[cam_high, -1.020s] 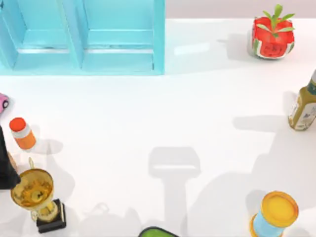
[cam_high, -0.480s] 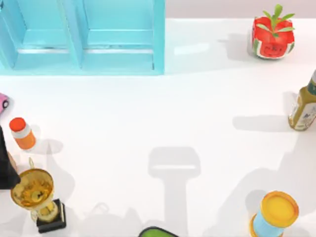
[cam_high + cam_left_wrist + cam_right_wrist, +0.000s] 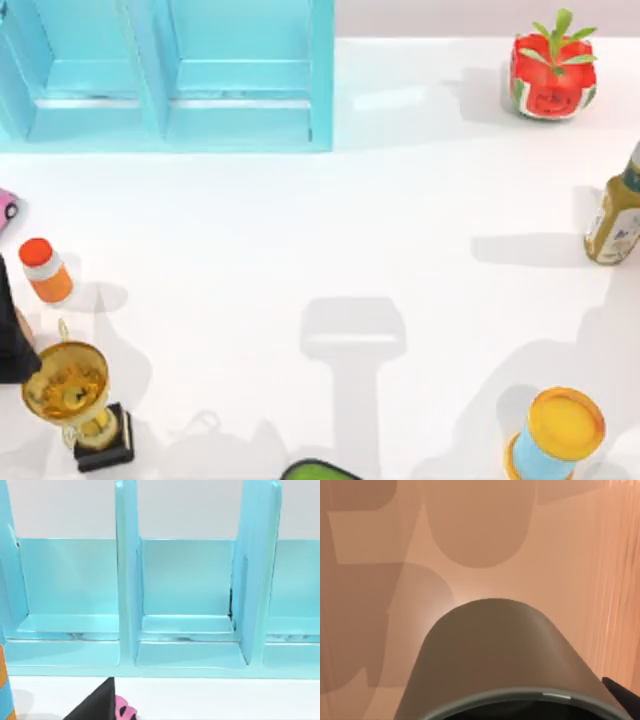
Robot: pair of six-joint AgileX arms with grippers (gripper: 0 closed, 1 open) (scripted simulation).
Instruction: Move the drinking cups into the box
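Note:
One dark grey drinking cup (image 3: 490, 650) sits very close in the right wrist view, its round rim nearest the camera and its tapered wall pointing away toward the surface. A black sliver (image 3: 622, 695) of my right gripper touches the picture's corner beside that rim; whether it grips the cup is unclear. The box (image 3: 320, 80), light turquoise with straight walls and dividers, stands at the table's back left. In the left wrist view its compartments (image 3: 127, 580) face the camera and hold nothing.
A gold trophy (image 3: 70, 395) stands front left beside an orange-capped bottle (image 3: 45, 270), a black shape (image 3: 12, 335) and a pink toy (image 3: 5, 205). A watermelon pot (image 3: 550, 75), an olive bottle (image 3: 615, 220), a yellow-lidded blue can (image 3: 560, 435) and a green object (image 3: 320, 470) line the right side and front.
The broad shadow over the table's lower right has shifted slightly. None of the objects on the table has moved.

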